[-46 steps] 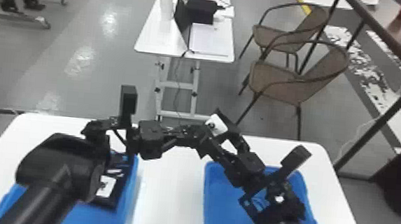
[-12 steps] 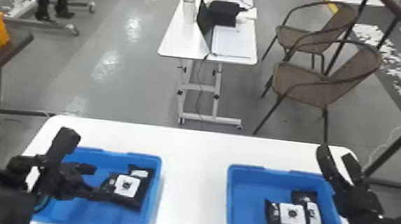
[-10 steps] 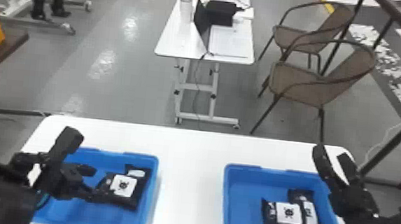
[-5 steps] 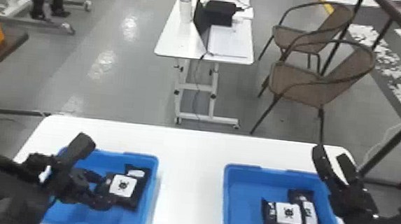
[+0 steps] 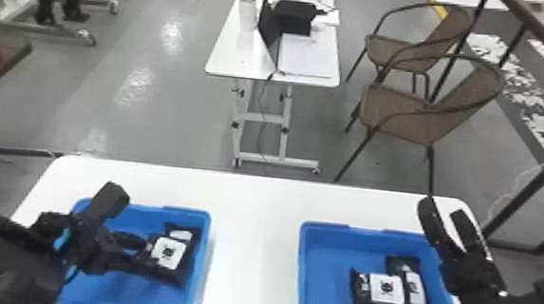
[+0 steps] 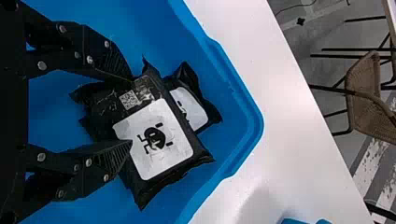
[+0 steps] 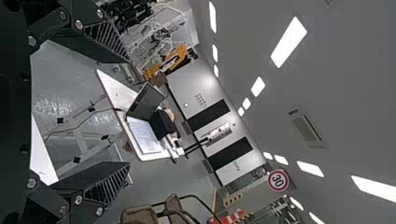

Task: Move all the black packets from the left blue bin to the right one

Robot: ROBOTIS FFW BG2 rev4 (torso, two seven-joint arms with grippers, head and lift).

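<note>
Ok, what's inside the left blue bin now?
An upper black packet lies partly over a lower black packet. The left gripper is open at the upper one. Whatever lies beneath that one is covered, so a third can't be ruled out.

We saw a blue left bin [image 5: 202, 257], a blue right bin [image 5: 323, 273], and black packets [image 6: 103, 112] with black-figured white labels [image 6: 176, 156].

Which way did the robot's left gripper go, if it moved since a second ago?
Yes, to the right in the head view: the left gripper is now closer to the left blue bin's right-hand rim.
</note>
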